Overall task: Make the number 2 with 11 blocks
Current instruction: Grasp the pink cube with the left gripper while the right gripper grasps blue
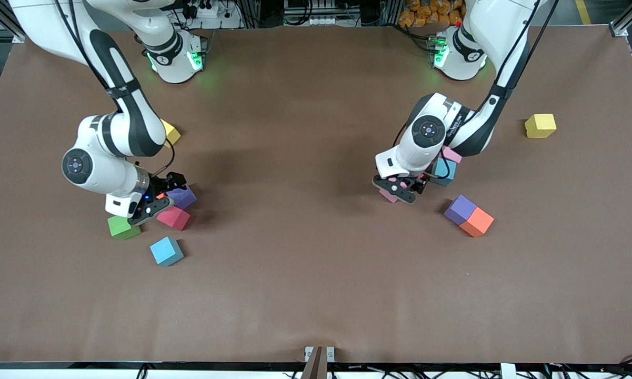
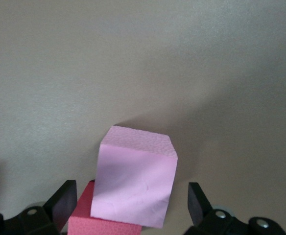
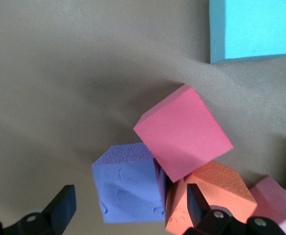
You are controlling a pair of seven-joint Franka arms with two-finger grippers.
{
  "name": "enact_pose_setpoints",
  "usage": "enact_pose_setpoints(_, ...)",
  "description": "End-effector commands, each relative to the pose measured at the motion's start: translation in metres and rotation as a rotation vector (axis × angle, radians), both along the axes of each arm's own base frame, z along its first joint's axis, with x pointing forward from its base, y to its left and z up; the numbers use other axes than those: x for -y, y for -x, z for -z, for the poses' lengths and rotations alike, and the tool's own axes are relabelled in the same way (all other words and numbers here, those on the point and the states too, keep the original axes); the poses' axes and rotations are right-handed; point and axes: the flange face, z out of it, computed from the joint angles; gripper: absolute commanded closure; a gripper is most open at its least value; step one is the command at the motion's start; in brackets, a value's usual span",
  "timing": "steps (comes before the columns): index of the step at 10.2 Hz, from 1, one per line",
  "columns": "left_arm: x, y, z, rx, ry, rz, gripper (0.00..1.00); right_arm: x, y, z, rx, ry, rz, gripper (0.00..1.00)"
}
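A: We see the left pincer (image 1: 400, 190) low over a pale pink foam cube (image 2: 133, 178) on the brown table (image 1: 316, 284), its fingers (image 2: 62, 203) spread to either side of the cube without touching it. A red foam cube (image 2: 101, 220) sits against the pink one, close under the pincer.

B: We see the right pincer (image 1: 152, 202) likewise spread, low over a cluster toward the right arm's end: a purple foam cube (image 3: 128, 183), a red-pink foam cube (image 3: 182, 132) angled against the purple one, and an orange foam cube (image 3: 211, 193) beside them.

A: Around that cluster we note a green foam cube (image 1: 123, 227) and, nearer the front camera, a light blue foam cube (image 1: 166, 251).

B: Toward the left arm's end, a second purple cube (image 1: 460, 209) touches a second orange cube (image 1: 477, 221); another light blue cube (image 1: 445, 171) lies beside the left arm's wrist. No digit is formed; the blocks lie scattered. Two yellow foam cubes (image 1: 540, 126) sit apart.
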Motion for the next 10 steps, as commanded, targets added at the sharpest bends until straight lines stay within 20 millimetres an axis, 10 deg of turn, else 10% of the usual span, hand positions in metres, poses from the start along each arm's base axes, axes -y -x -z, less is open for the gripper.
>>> enact_pose_setpoints(1,0.014,0.005,0.003,0.034,0.011,0.036,0.00,0.000,0.003,0.015,0.006,-0.030,-0.024,0.00)
enact_pose_setpoints(5,0.014,0.006,0.015,0.031,0.015,0.036,0.10,-0.004,0.013,0.040,0.042,-0.032,-0.037,0.00)
enact_pose_setpoints(6,0.013,0.007,0.017,0.028,0.013,0.036,0.32,-0.005,0.014,0.042,0.039,-0.033,-0.038,0.00)
enact_pose_setpoints(7,0.015,0.007,0.016,0.031,0.012,0.041,0.85,-0.005,0.014,0.044,0.036,-0.033,-0.038,0.00)
enact_pose_setpoints(10,0.048,0.027,0.009,0.041,0.017,-0.015,1.00,-0.015,0.020,0.048,0.012,-0.107,0.062,0.00)
